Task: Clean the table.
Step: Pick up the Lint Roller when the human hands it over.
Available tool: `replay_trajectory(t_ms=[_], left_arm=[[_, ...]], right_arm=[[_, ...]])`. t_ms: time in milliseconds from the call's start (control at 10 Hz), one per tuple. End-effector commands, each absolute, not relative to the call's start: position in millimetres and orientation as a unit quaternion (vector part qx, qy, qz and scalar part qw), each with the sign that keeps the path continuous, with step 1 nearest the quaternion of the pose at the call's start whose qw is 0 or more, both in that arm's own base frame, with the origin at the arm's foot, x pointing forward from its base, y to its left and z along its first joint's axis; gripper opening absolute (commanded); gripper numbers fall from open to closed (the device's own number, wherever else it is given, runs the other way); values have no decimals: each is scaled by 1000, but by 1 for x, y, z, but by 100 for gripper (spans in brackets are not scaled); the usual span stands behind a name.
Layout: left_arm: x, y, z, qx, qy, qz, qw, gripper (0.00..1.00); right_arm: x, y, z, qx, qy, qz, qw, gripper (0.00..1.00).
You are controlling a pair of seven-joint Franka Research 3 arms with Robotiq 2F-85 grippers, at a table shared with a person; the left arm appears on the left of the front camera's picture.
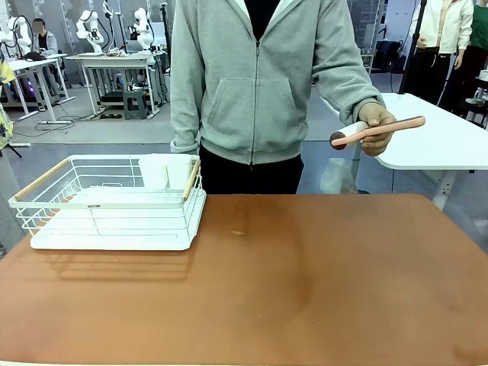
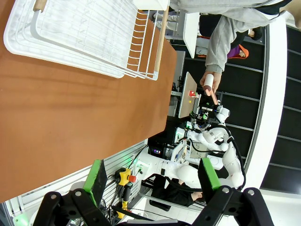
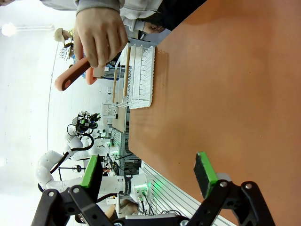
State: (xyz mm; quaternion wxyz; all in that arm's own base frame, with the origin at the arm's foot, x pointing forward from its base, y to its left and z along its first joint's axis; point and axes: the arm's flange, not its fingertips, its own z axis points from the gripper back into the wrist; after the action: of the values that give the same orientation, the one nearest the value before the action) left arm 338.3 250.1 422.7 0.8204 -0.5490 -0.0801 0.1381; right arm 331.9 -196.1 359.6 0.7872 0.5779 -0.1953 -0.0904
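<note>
Table (image 1: 305,290) open right of white rack (image 1: 114,206) (near left edge); left jaws, right jaws spread wide.

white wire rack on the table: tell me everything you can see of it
The white wire rack is a rectangular basket of thin white wire, standing level in a white tray with rounded corners. A light wooden handle bar runs along each short end, left and right. A white boxy holder sits at its far right corner, and a small dark label is on the near rail. It rests on the far left part of the reddish-brown table; nothing else touches it.
</note>
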Motion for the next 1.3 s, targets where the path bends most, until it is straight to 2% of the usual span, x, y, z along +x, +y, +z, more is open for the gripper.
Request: replay_trajectory(t_ms=[0, 100, 200, 600, 900, 1200], left_arm=[[338, 251, 423, -549, -83, 136, 821, 100], [338, 251, 423, -549, -83, 136, 821, 100], [338, 251, 423, -549, -83, 136, 821, 100], [338, 251, 423, -549, -83, 136, 821, 100], [338, 251, 423, -549, -83, 136, 821, 100], [338, 251, 423, -549, -83, 136, 821, 100]], right_arm=[[332, -196, 360, 578, -195, -90, 787, 100], [328, -185, 377, 563, -190, -102, 798, 100], [325, -170, 399, 515, -182, -135, 827, 100], [331, -93, 479, 486, -146, -231, 830, 100], [348, -59, 502, 473, -170, -291, 814, 100], [356, -19, 513, 445, -192, -280, 828, 100]])
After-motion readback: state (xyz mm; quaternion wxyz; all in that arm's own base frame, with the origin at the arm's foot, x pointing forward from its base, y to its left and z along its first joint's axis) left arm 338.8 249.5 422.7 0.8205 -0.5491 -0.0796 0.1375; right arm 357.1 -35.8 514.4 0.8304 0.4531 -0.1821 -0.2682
